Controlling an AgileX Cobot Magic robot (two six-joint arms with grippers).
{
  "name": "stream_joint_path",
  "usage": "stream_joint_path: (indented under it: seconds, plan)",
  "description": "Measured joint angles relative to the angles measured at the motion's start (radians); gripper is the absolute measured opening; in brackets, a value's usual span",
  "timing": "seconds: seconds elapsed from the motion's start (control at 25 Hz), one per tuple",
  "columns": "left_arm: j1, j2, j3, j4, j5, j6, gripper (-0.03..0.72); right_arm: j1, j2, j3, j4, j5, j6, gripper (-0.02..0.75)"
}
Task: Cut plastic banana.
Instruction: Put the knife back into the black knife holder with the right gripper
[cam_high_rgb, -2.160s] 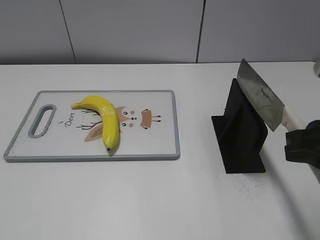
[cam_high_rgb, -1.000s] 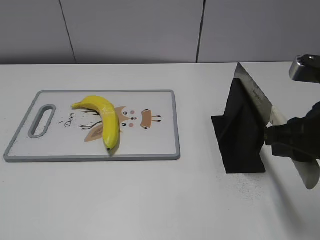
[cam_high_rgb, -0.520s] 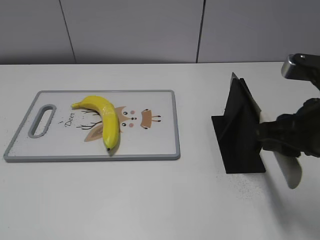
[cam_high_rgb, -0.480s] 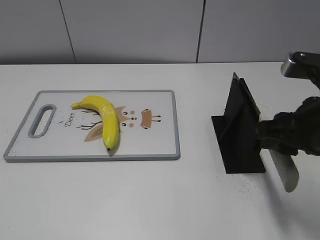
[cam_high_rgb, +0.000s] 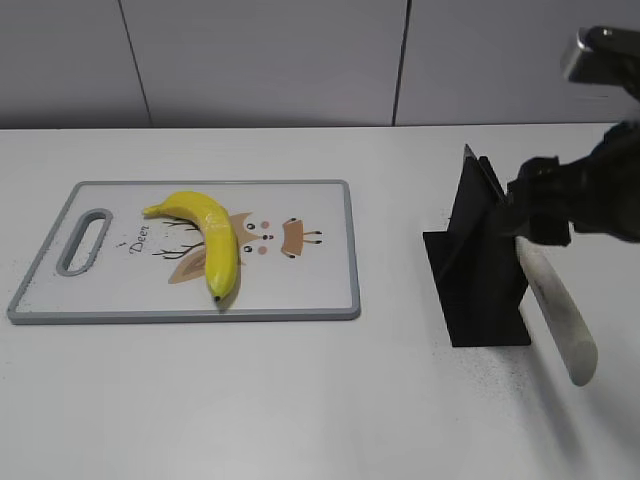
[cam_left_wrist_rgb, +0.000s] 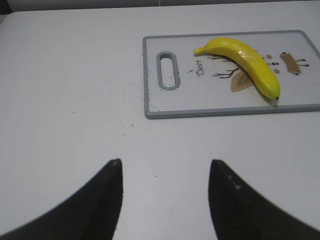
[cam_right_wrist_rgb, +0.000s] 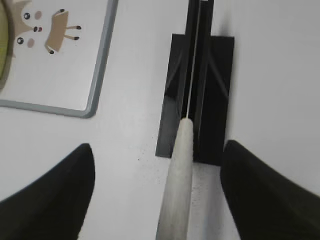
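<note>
The plastic banana (cam_high_rgb: 207, 241) is seen lying on a grey-rimmed cutting board (cam_high_rgb: 330, 300) at the left of the exterior view, its dark tip pointed toward the board's lower edge and its stem toward the slot handle at the board's left end; a printed deer drawing is partly covered by it. In the left wrist view the same banana (cam_left_wrist_rgb: 245, 58) is found in the upper right of the frame, on the board (cam_left_wrist_rgb: 150, 90), well apart from the left gripper (cam_left_wrist_rgb: 165, 200), whose two dark fingers are spread wide at the bottom of the frame with nothing between them. At the right of the exterior view a black knife stand (cam_high_rgb: 478, 270) is placed on the white table (cam_high_rgb: 300, 400), and a knife (cam_high_rgb: 556, 310) is slotted into it, its pale handle slanting down to the lower right. The right gripper (cam_high_rgb: 560, 205) is seen just above the handle, near the stand's top. In the right wrist view the thin blade is shown edge-on in the stand's slot (cam_right_wrist_rgb: 200, 90), with the handle (cam_right_wrist_rgb: 179, 180) running down the middle of the frame between the right gripper's fingers (cam_right_wrist_rgb: 47, 195), which are held wide apart and are not touching it.
</note>
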Motion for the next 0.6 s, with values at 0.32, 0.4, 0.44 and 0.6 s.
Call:
stream_joint_path:
  seconds: [0.32, 0.4, 0.44, 0.6]
  plan:
    - [0.000, 0.000, 0.000, 0.000, 0.000, 0.000, 0.535, 0.000, -0.017, -0.252, 0.025, 0.346, -0.466, 0.592]
    - [0.000, 0.000, 0.000, 0.000, 0.000, 0.000, 0.535, 0.000, -0.047, -0.249, 0.076, 0.430, -0.549, 0.592]
    - [0.000, 0.000, 0.000, 0.000, 0.000, 0.000, 0.535, 0.000, -0.068, -0.238, 0.106, 0.475, -0.586, 0.592]
    - [0.000, 0.000, 0.000, 0.000, 0.000, 0.000, 0.535, 0.000, -0.199, -0.140, 0.230, 0.559, -0.664, 0.591]
